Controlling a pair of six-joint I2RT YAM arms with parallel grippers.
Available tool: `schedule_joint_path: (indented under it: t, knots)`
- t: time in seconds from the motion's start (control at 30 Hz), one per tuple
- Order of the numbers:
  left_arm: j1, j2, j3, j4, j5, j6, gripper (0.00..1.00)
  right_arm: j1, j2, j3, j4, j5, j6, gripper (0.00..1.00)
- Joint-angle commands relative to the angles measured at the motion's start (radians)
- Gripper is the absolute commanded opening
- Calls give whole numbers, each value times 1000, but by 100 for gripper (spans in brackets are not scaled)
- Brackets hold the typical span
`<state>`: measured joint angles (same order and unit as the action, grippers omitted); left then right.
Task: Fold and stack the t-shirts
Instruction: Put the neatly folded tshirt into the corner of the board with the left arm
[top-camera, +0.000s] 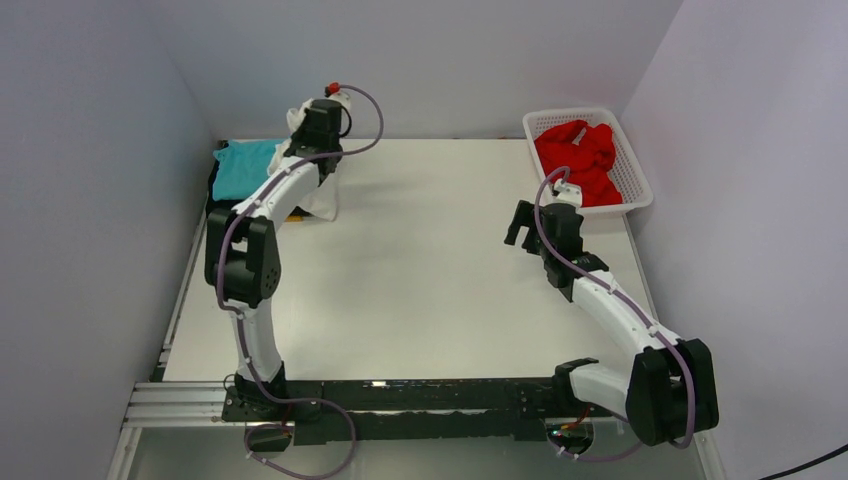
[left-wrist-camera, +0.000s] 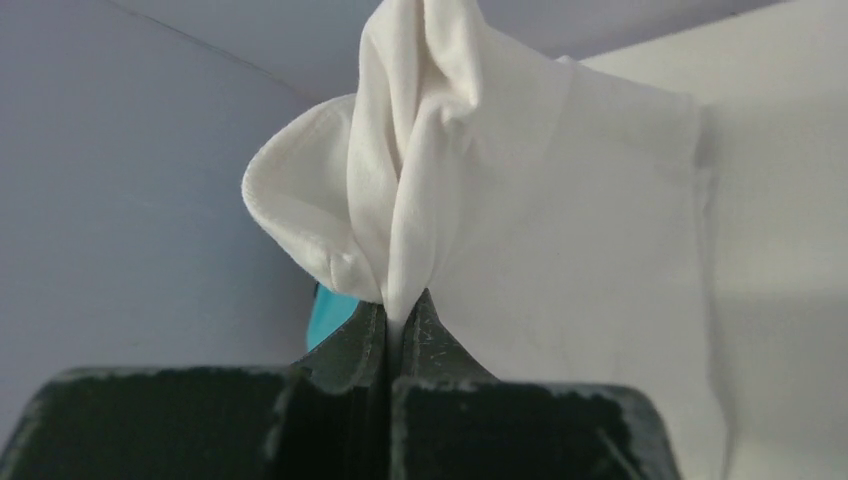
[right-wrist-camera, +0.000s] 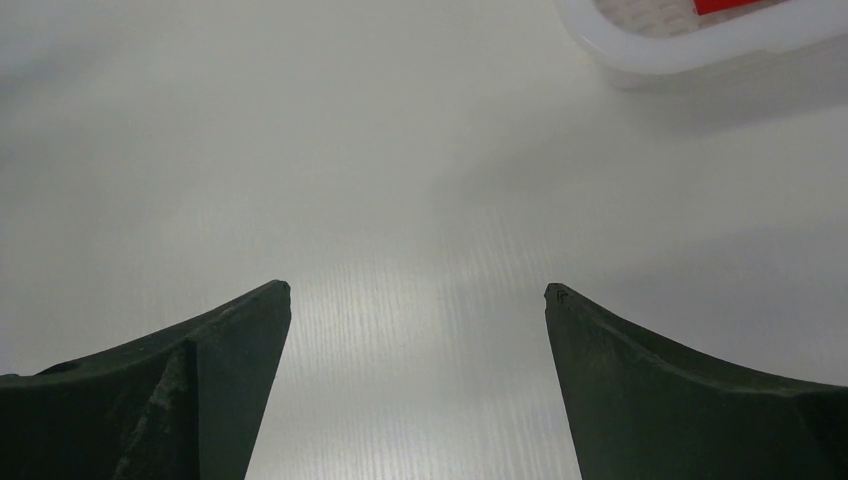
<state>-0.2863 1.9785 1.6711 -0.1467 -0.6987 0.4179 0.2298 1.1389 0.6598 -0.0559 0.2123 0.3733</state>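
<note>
Top external view: two robot arms are bolted at the near edge of a white desk (top-camera: 420, 290). The left arm reaches to the far left corner, where its left hand (left-wrist-camera: 400, 310) is clenched on a bunched fold of the white t-shirt (left-wrist-camera: 520, 180). The cloth is pinched tight between the dark fingers and rises above them in gathered pleats. From above, the rest of the shirt hangs down to the desk beside the arm. A teal t-shirt (top-camera: 245, 168) lies flat in that same far left corner, just beside the white one.

The red t-shirt (top-camera: 580, 160) sits crumpled in a white lattice basket (top-camera: 640, 195) at the far right corner. The right hand (right-wrist-camera: 417, 295) is released, jaws wide apart and grasping nothing, hovering over bare desk near the right edge, close to the basket.

The step appears to be getting the white shirt laid on the stack with the teal one. To do it well, the shirt would need to be carried over the teal one and set down squarely, so the stack is not dragged along. The right hand could take a second edge so the cloth hangs flat rather than bunched, and both hands could then lower it slowly to avoid creases.

No brand, label or readable writing shows on any shirt, the basket or the arms.
</note>
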Motion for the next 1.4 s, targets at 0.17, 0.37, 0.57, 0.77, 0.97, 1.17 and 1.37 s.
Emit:
schedule_joint_path:
  t: [0.17, 0.37, 0.57, 0.77, 0.97, 1.17, 1.37]
  knots:
    - [94, -122, 220, -100, 138, 47, 0, -1, 33, 37, 13, 44, -22, 100]
    - [109, -169, 262, -146, 188, 28, 0, -1, 29, 35, 12, 39, -21, 100]
    - [156, -163, 225, -155, 255, -10, 0, -1, 24, 35, 4, 40, -16, 100]
    - [223, -66, 295, -241, 334, -107, 0, -1, 37, 44, -2, 42, -16, 100]
    - [283, 6, 324, -215, 406, -114, 0, -1, 50, 50, -9, 53, -18, 100]
    - [355, 127, 383, -192, 407, -93, 0, -2, 48, 58, -19, 61, -18, 100]
    - [397, 208, 408, -182, 351, -96, 8, -1, 52, 71, -42, 87, -16, 100]
